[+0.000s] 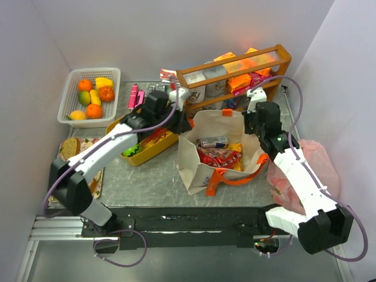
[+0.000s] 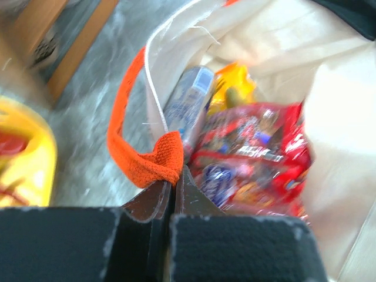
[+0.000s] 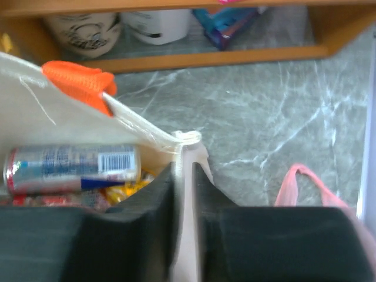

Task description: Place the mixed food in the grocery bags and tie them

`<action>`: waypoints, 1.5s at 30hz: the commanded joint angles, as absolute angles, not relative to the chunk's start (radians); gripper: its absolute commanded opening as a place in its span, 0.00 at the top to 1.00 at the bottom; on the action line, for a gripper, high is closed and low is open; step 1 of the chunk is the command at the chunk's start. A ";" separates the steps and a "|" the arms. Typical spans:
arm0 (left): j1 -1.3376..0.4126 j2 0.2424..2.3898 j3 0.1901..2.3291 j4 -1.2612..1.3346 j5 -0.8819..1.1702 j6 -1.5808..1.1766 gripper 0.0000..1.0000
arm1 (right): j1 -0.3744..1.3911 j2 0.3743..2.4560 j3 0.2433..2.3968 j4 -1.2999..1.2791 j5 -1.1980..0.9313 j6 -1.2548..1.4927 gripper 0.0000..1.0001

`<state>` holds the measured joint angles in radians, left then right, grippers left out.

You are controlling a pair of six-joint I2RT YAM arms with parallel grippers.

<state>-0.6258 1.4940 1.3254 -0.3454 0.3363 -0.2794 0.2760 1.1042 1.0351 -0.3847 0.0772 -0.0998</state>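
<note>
1 tote rim pinched in R gripper

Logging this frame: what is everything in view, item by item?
canvas tote: one, cream with orange handles, table centre
can: one, silver, lying inside the tote
red snack packets: several, red, inside the tote
pink plastic bag: one, pink, right of the tote
mesh basket: one, white, back left
fruit: several, orange and yellow, in the basket
yellow tub: one, yellow, left of the tote
wooden rack: one, brown, at the back
orange boxes: several, orange, in the rack
mugs: two, pale, under the rack
left gripper: black, jaws shut on the tote's rim by a handle
right gripper: black, jaws shut on the tote's rim
</note>
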 commanded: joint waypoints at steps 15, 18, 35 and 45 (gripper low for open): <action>-0.689 2.012 2.035 -0.262 0.189 -0.299 0.99 | -0.034 1.457 1.436 -0.347 0.281 -0.117 1.00; -0.689 2.042 2.078 -0.245 0.170 -0.288 0.97 | -0.052 1.518 1.503 -0.359 0.290 -0.129 1.00; -0.710 1.810 1.818 -0.008 0.270 -0.247 0.01 | -0.061 1.033 1.392 -0.660 0.230 0.141 0.03; -0.713 1.634 1.780 -0.022 0.095 -0.216 0.04 | -0.316 0.805 1.014 -0.733 0.179 0.324 0.00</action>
<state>-0.7136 1.7386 1.7737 -0.0399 0.2058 -0.2222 -0.2085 0.8207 1.1156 -0.6811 0.2699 0.2035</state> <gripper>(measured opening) 0.962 0.994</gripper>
